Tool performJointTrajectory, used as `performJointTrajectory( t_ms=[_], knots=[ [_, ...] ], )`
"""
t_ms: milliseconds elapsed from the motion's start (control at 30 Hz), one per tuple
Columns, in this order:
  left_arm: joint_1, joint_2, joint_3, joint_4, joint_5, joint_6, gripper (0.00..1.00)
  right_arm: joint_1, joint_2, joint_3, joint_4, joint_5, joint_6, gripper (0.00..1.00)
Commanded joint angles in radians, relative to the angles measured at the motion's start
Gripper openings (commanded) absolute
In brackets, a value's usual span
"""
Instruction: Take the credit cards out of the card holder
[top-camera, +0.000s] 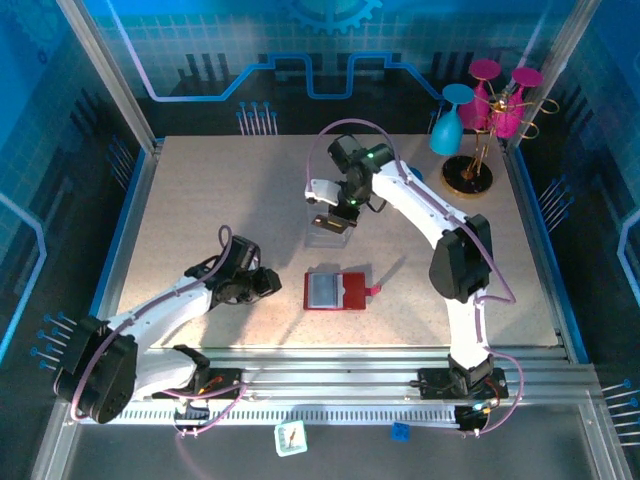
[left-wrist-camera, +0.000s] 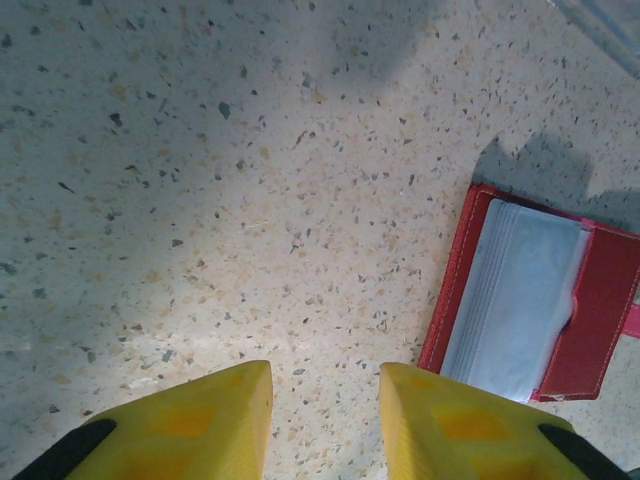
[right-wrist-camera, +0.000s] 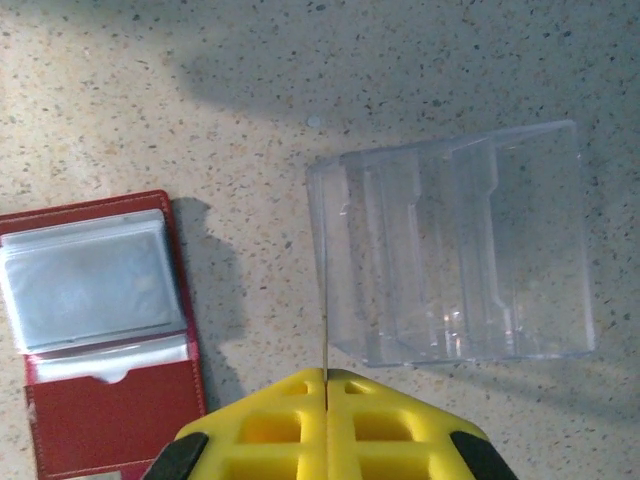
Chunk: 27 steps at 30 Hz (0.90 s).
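top view, left gripper (top-camera: 266, 282): low over the speckled beige stone-look table (top-camera: 210, 200), left of the small red rectangular folding card holder (top-camera: 338, 291) and apart from it; jaw gap can't be read from here.
top view, right gripper (top-camera: 336, 212): points down over the clear rigid plastic box (top-camera: 330, 238), with a small thin dark credit card (top-camera: 322, 222) at its tip.
top view, card holder: lies open and flat mid-table, just in front of the box but not touching it; its thin red tab sticks out on the right.
top view, far right corner: brass-coloured stand (top-camera: 468, 176) carrying pink and teal glasses.
left wrist, left gripper (left-wrist-camera: 323, 372): partly open; yellow moulded fingers (left-wrist-camera: 200, 425) have nothing between them, just bare table under the gap.
left wrist, card holder (left-wrist-camera: 480, 300): right of the fingers, open; red stitched cover, stack of pale clear sleeves inside. Contact with the right finger: cannot tell.
right wrist, right gripper (right-wrist-camera: 326, 374): closed; yellow fingers (right-wrist-camera: 270, 432) are pinched on the credit card (right-wrist-camera: 325, 290), seen edge-on as a thin line by the box's left wall.
right wrist, box (right-wrist-camera: 470, 250): transparent, stepped dividers inside, resting on the table.
right wrist, card holder (right-wrist-camera: 110, 410): left of the box, apart from it; glossy sleeves above, red pocket below.
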Motion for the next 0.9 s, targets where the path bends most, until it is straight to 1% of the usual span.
performJointTrajectory(
  t_ms=[0,167,367,467,567,867],
  knots=[
    [0.020,-0.039,-0.022,-0.047,0.022,0.030,0.34,0.010,0.061,0.084,-0.080,0.025,-0.037,0.00],
    [0.043,-0.079,-0.037,-0.070,0.023,0.034,0.34,0.013,0.148,0.190,-0.128,0.068,-0.064,0.00],
    [0.050,-0.108,-0.053,-0.082,0.028,0.030,0.35,0.014,0.235,0.310,-0.185,0.082,-0.091,0.00],
    [0.051,-0.113,-0.061,-0.081,0.029,0.027,0.35,0.015,0.285,0.361,-0.215,0.069,-0.095,0.00],
    [0.053,-0.116,-0.063,-0.074,0.032,0.022,0.35,0.017,0.316,0.387,-0.235,0.067,-0.103,0.00],
    [0.062,-0.118,-0.058,-0.084,0.035,0.033,0.35,0.017,0.362,0.389,-0.253,0.059,-0.111,0.00]
  ],
)
